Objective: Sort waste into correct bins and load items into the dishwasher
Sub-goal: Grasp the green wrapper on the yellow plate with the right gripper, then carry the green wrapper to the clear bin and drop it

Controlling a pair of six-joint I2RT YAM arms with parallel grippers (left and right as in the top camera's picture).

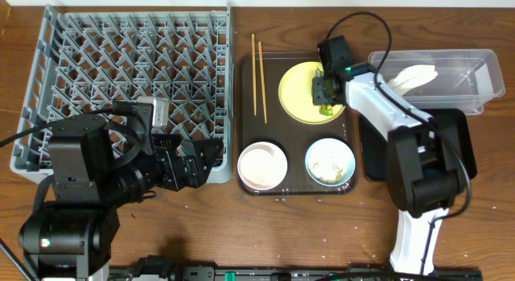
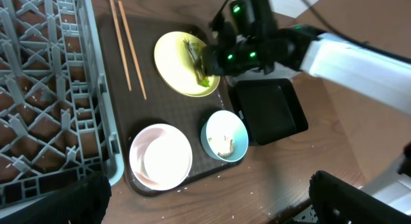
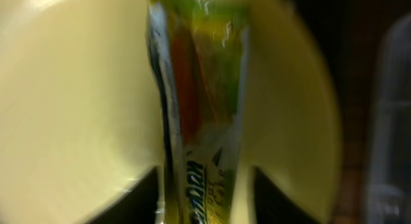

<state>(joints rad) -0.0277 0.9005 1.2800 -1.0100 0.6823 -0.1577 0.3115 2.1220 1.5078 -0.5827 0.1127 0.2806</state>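
Green snack wrapper lies on the right edge of the yellow plate. Right gripper straddles it, pinch unconfirmed. Close firmly and lift straight off the plate. Left gripper is spread, well left of the plate.

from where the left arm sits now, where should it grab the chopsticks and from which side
Take the chopsticks near their middle, straight down from above, left gripper closing across both sticks at once. They lie flat, side by side and almost parallel on the brown tray, so an end-on approach would probably just push them, and the dish rack wall stands close beside them.
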